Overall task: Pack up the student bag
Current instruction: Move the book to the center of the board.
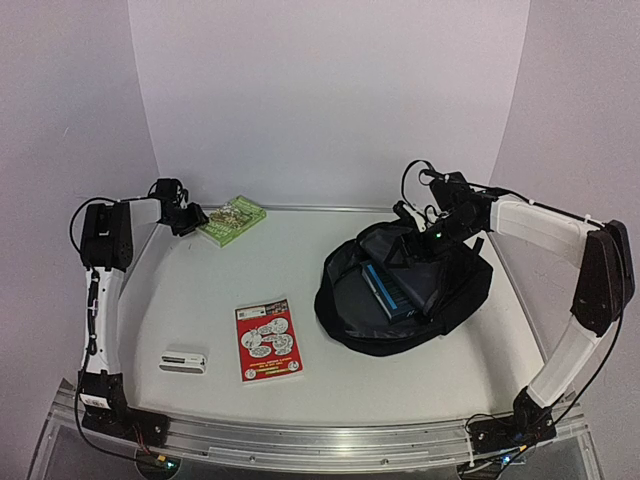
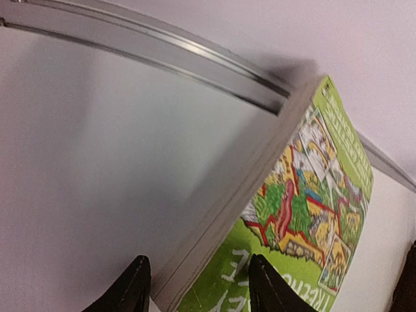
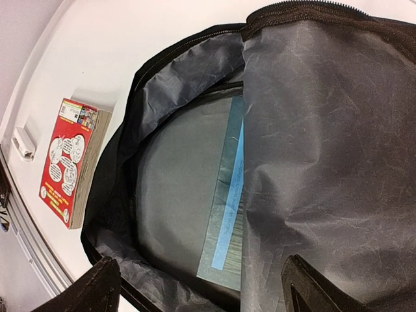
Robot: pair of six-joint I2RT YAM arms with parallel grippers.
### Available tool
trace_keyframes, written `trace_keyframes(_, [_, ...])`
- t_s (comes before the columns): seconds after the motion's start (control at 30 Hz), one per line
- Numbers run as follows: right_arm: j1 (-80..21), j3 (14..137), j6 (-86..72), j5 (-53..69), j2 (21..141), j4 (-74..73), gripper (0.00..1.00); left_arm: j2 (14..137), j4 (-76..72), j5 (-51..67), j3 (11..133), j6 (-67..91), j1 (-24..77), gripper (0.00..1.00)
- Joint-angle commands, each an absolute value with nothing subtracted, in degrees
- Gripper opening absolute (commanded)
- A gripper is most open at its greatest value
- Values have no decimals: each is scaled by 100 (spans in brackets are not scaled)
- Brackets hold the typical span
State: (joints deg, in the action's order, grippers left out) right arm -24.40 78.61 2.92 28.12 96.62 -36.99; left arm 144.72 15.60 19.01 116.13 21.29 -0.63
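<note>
Black fabric: the bag (image 1: 405, 300) lies flat on the right half of the table (image 1: 300, 260). Its zip is open and the mouth gapes toward the left. The grey lining (image 3: 175, 175) shows inside. A blue book (image 1: 385, 288) lies slanted in the opening, partly under a raised grey flap (image 3: 325, 143).

The right gripper (image 1: 412, 235) hangs over the bag's far edge, its arm reaching in from the right.
- In the wrist view its fingers (image 3: 97, 286) stand wide apart, one toward each side of the open mouth.
- The flap rises close to the finger on the right of that view. I cannot tell whether the finger touches or holds it.

The left gripper (image 1: 190, 218) is at the far left of the table, against the green book (image 1: 232, 220).
- The green book lies cover up, its far end propped up over the far rail (image 2: 162, 49).
- In the wrist view the two fingers straddle one corner of the book, one on the table side by the page edge, the other over the green cover.
- The jaws stand at a middling gap. I cannot tell whether they pinch the book.

The red book (image 1: 268, 340) lies flat, cover up, near centre. It is left of the bag, close to it but apart.

The white box (image 1: 183, 359) lies flat at near left, left of the red book and apart from it.
</note>
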Motion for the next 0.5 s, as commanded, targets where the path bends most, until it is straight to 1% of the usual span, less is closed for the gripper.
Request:
trace_keyframes(0.0, [-2439, 7936, 256, 2830, 9612, -3685, 85, 13694, 1245, 2231, 10815, 2115, 235, 46])
trace_keyframes(0.07, [-2435, 7924, 255, 2839, 9623, -3690, 85, 13662, 1312, 2247, 10696, 2068, 347, 45])
trace_keyframes(0.17, [-2436, 7945, 230, 2858, 9633, -3687, 85, 13852, 1665, 2058, 10916, 1966, 549, 47])
trace_keyframes(0.2, [-2436, 7949, 229, 2856, 9633, -3693, 85, 13924, 1719, 2041, 10965, 1977, 585, 45])
trace_keyframes(0.33, [-2435, 7933, 247, 2791, 9549, -3714, 85, 14005, 1753, 2032, 10949, 2070, 690, 30])
trace_keyframes(0.47, [-2435, 7911, 269, 2753, 9494, -3727, 86, 13962, 1850, 1939, 10859, 1989, 828, 10])
